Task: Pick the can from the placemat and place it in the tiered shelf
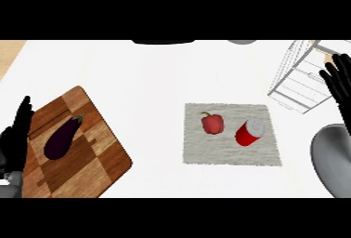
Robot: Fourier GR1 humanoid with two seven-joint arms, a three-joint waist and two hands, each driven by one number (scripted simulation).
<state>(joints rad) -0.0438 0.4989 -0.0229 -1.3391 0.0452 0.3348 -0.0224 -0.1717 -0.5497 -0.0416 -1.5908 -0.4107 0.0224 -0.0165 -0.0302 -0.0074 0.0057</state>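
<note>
Can (pixel 250 132) on the placemat (pixel 226 153), right of centre, not yet grasped.
It lies tilted beside a red pepper (pixel 212 123); the tiered shelf (pixel 295 88) stands upper right, close to the right hand (pixel 339 81), fingers straight and apart. Left hand (pixel 15 139), left edge, rests open-fingered.

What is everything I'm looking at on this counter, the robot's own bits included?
counter: one, white, under everything
cutting board: one, brown wood, left side
eggplant: one, dark purple, lying on the cutting board
placemat: one, pale grey, centre-right
pepper: one, red, left part of the placemat
can: one, red with a silver top, on the placemat right of the pepper
shelf: one, white wire, upper right
left hand: one, black, open, left edge
right hand: one, black, open, right edge
bowl: one, grey, lower right
</note>
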